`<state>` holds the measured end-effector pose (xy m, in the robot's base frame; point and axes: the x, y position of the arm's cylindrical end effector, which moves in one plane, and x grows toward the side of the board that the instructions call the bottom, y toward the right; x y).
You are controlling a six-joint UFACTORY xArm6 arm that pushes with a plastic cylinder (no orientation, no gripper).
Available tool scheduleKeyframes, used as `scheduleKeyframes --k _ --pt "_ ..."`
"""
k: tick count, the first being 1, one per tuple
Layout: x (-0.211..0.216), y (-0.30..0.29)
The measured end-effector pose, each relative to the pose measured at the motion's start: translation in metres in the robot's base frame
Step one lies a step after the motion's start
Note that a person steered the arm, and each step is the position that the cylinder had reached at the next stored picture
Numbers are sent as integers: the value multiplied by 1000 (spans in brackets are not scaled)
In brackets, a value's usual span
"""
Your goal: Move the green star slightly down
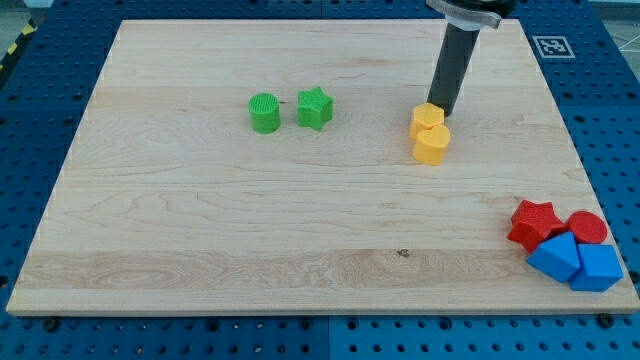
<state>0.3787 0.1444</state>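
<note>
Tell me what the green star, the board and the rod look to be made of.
Green star: likely plastic, matte, uniform colour, maybe printed like the ridged green cylinder. Board: pale wood, with visible grain and a knot. Rod: dark, matte, material unclear; my tip sits just behind the yellow blocks.

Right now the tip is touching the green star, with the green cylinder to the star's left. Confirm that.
Not quite: in the camera view my tip is at the two yellow blocks, well to the right of the green star. The green cylinder does sit just left of the star.
</note>
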Motion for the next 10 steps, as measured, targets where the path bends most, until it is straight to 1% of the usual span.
scheduleKeyframes --k 1,2,4,5,6,8,10 --pt "4 4" --pt "-30 -8" --pt "-34 -120" --pt "-37 -151" --pt "-37 -169" --pt "-16 -164" --pt "-11 -124"
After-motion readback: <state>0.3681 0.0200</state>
